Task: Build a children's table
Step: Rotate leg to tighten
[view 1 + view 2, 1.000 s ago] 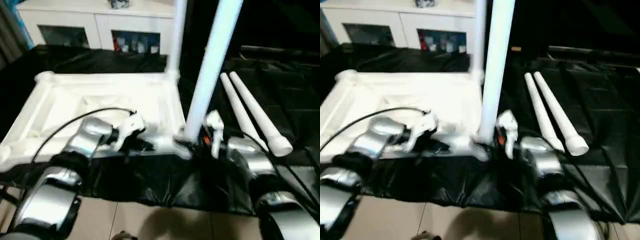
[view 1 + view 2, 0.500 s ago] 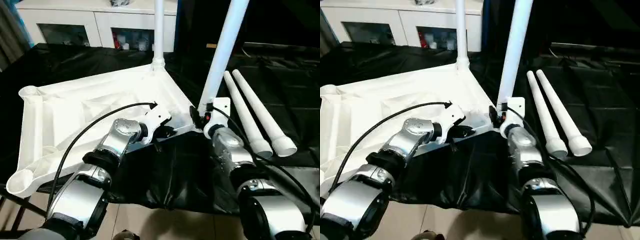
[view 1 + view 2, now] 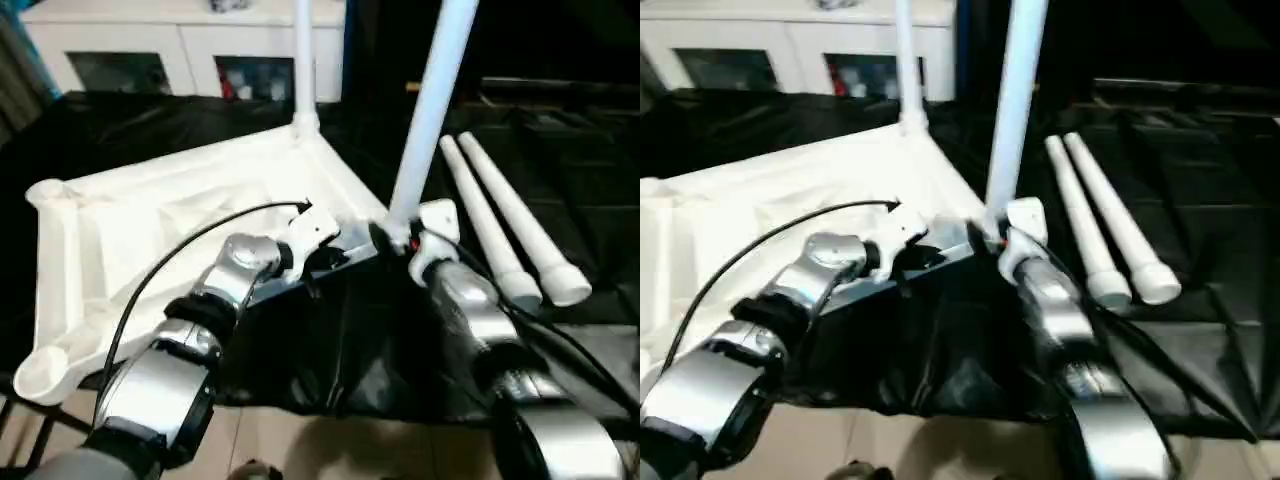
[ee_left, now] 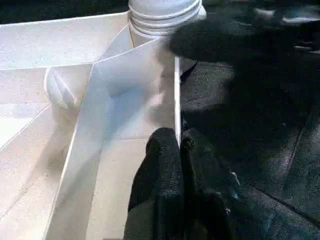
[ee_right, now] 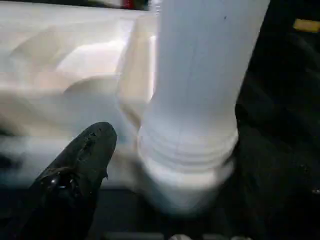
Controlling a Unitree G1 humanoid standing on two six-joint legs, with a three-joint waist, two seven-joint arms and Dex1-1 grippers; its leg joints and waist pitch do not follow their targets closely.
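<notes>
Tabletop (image 3: 180, 225), white, underside up on the black sheet (image 3: 330, 350): it is now seen turned corner-first toward the robot instead of square-on as a second ago, with two legs (image 3: 430, 110) socketed upright and two spare legs (image 3: 500, 225) lying alongside, so assembly is judged half done. Left gripper (image 4: 177, 150): clenched on the tabletop's near rim wall, forearm reaching forward and inward. Right gripper (image 5: 80, 165): one finger is seen just beside the near leg's base; it is open, but how far and whether it is moving cannot be told.

no readable text, no labels, no numbers anywhere
</notes>
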